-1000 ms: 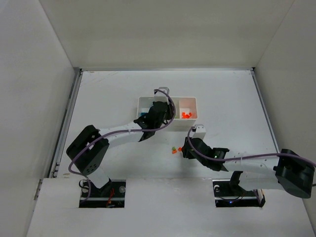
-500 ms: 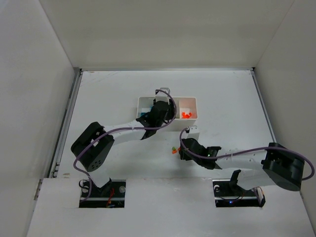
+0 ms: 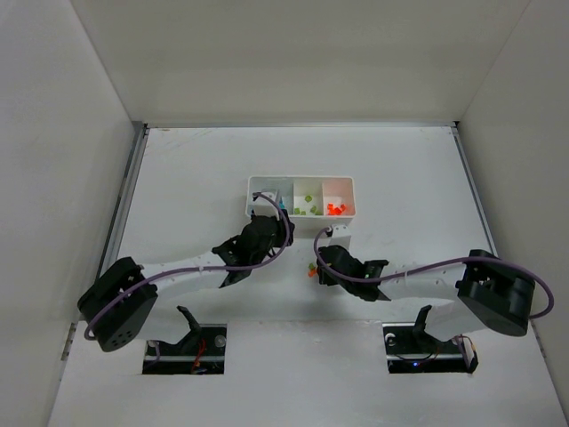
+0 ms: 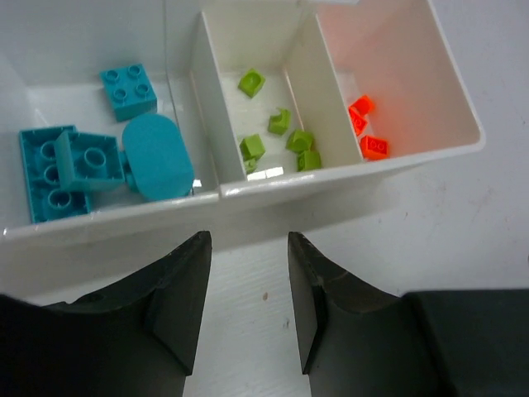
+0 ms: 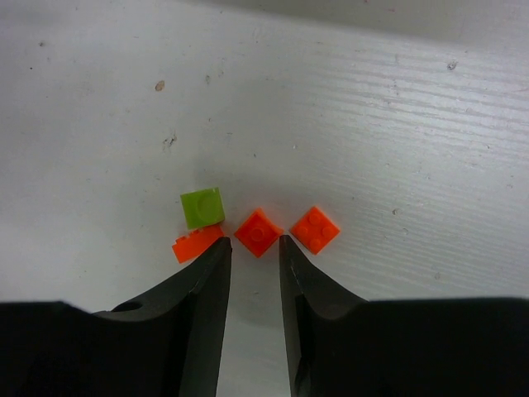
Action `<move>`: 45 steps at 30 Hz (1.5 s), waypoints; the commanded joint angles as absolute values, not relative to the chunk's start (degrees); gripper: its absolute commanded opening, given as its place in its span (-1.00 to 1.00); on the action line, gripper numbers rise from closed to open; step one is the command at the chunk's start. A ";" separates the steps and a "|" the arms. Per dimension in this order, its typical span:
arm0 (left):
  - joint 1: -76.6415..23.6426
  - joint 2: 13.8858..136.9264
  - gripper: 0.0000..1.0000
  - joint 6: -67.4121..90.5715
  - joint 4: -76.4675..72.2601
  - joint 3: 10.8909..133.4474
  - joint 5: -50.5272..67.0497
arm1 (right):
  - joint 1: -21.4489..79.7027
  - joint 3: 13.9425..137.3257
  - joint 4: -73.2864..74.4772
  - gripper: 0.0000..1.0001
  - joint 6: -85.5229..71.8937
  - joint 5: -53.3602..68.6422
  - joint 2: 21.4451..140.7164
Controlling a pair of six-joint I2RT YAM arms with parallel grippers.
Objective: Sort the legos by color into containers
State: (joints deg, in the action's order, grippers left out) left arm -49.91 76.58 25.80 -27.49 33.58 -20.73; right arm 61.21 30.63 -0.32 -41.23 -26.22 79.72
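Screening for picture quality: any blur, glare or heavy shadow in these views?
Top external: evenly lit, sharp. Left wrist: white divided plastic tray sharp, glint on near rim, left tool underexposed. Right wrist: small orange and green plastic bricks crisp, soft shadow under right tool.

The white rectangular plastic tray (image 4: 331, 186) holds teal-blue plastic bricks (image 4: 132, 89), lime green plastic bricks (image 4: 252, 147) and orange plastic bricks (image 4: 374, 146), while the white, faintly grained worktop (image 5: 413, 99) carries one loose lime green brick (image 5: 202, 207) and three loose orange bricks (image 5: 314, 229).
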 commanded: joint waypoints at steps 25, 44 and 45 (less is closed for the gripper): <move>-59.19 67.50 -0.22 31.64 -24.70 24.70 -22.67 | 60.69 33.92 6.23 -0.48 -41.84 -31.20 72.18; -68.25 77.78 -0.08 28.13 -29.18 28.30 -22.41 | 36.87 49.92 -3.34 -0.40 -22.59 -22.24 76.72; -68.25 78.22 -0.04 28.04 -29.70 28.30 -22.76 | 36.43 50.44 -3.60 -0.32 -22.59 -22.15 77.60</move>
State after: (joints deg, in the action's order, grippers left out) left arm -68.12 77.49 29.10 -25.85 26.04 -21.89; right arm 37.82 47.53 0.38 -25.17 -23.86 75.55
